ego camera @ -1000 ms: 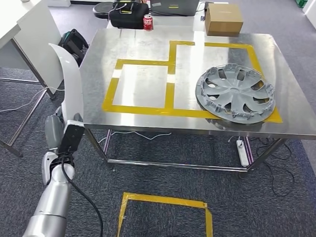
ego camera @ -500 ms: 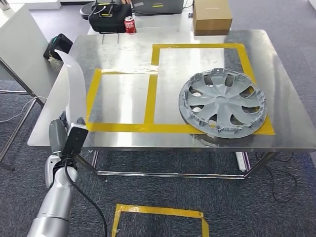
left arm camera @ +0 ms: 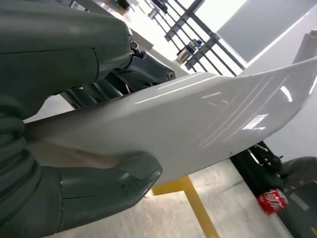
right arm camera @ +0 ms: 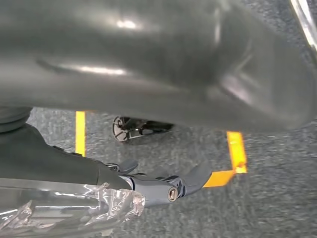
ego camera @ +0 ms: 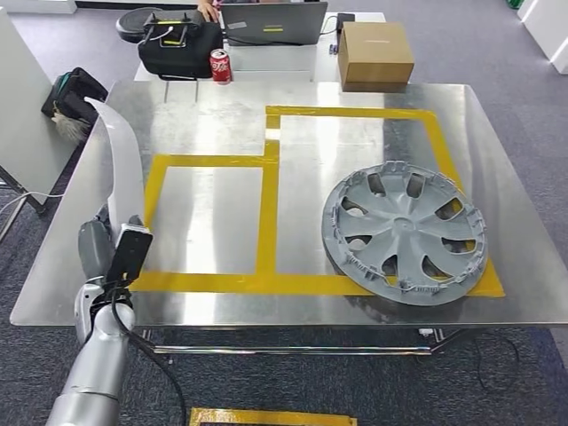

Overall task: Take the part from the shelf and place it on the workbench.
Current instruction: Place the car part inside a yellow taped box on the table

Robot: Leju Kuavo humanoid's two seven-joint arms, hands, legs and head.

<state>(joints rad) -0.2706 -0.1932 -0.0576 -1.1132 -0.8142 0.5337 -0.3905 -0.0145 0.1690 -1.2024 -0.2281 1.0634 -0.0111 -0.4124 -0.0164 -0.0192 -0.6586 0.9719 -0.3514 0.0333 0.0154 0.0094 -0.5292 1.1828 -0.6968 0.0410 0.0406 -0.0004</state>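
The part [ego camera: 124,169] is a long, curved, glossy white panel, standing upright at the workbench's near-left corner. My left hand [ego camera: 107,253] grips its lower end, level with the table's front edge. Close up in the left wrist view, the white part [left arm camera: 194,124] lies clamped between the thick thumb [left arm camera: 112,186] and the darker fingers [left arm camera: 123,74] of my left hand. The steel workbench [ego camera: 201,311] carries yellow tape rectangles [ego camera: 268,213]. In the right wrist view, my right hand [right arm camera: 157,186] hangs over grey carpet, fingers stretched out with nothing in them.
A grey wheel cover [ego camera: 404,231] lies on the right of the bench, over the tape. At the far edge stand a red can [ego camera: 219,66], a black bag [ego camera: 177,44], a laptop [ego camera: 272,22] and a cardboard box [ego camera: 375,53]. Yellow tape [ego camera: 268,415] marks the floor.
The whole picture has shifted: the camera has come closer to the workbench and turned to face it squarely. My left hand still holds the white part, now beside the table's near-left corner.
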